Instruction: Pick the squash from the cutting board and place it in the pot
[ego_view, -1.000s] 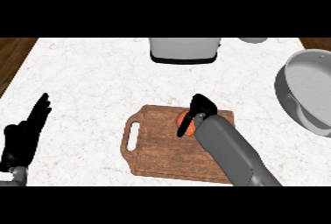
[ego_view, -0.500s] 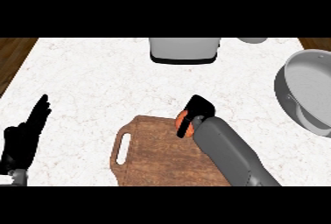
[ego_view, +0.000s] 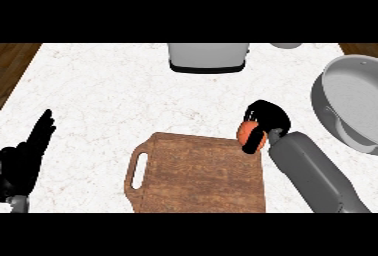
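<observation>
My right hand is curled round the orange squash, only part of which shows between the fingers and thumb. It hangs over the far right corner of the wooden cutting board, which lies near the counter's front edge with its handle slot to the left. The grey pot stands at the right edge, a short way right of the hand. At the lower left, my left hand rests open with fingers up.
A white and black appliance stands at the back middle of the marble counter. A small grey object peeks in at the back right. Brown floor shows past the counter's left edge.
My right hand has risen and moved right with the squash, from the board's middle to its far right corner. The board now shows lower and further left. The left hand stays still.
</observation>
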